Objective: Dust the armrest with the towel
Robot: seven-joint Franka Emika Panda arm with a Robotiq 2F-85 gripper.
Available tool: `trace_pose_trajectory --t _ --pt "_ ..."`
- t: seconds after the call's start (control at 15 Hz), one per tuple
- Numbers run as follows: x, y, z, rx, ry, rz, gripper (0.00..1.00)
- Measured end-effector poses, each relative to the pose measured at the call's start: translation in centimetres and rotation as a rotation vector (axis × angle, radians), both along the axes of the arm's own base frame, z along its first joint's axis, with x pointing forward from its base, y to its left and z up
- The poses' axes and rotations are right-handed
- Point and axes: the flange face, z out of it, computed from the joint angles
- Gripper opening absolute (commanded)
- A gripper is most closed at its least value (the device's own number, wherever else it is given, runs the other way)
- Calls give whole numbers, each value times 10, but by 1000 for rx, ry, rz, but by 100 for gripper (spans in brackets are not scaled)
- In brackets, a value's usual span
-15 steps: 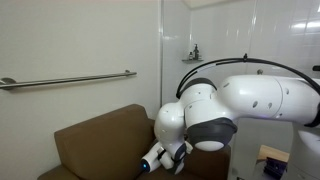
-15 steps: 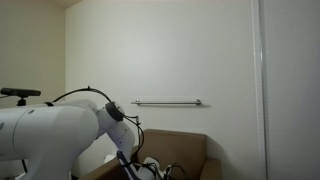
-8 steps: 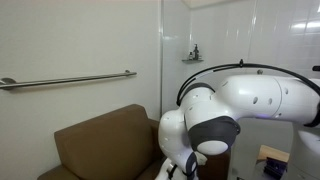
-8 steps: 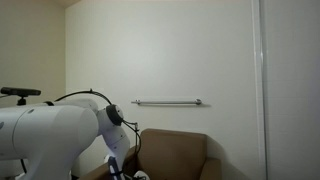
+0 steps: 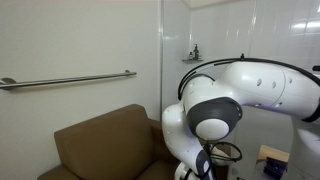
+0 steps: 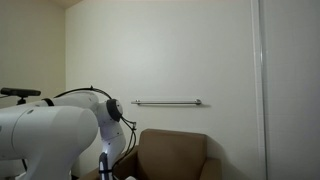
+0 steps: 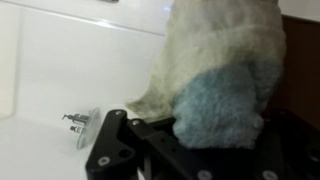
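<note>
Firmly clenched, the dark claw (image 7: 212, 138) pinches the small white, green-tinted cloth towel (image 7: 225, 60), which stands toward twelve o'clock. What looks like the brown leather-like padded armrest (image 7: 300, 45) lies just beyond, at two o'clock.

White bulbous arm (image 5: 258, 90), grey joint (image 5: 213, 120), black hand (image 7: 210, 132)

Bathroom: wall grab bar (image 5: 68, 79), white tiled corner with toiletry shelf (image 5: 192, 57), brown armchair (image 5: 105, 145).
</note>
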Motion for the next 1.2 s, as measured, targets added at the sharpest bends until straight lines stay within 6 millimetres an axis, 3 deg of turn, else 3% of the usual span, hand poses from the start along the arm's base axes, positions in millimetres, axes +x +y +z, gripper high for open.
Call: trace_pose_trajectory --t 0.27,0.47,0.67,1.0,1.2 --pt "11 -6 8 -15 -35 -49 5" --pt "35 -7 5 -22 -67 -93 5" --pt "81 -1 12 -18 -142 -92 5" --pt "176 13 45 3 -318 -16 5" --pt "218 15 56 33 -393 11 5"
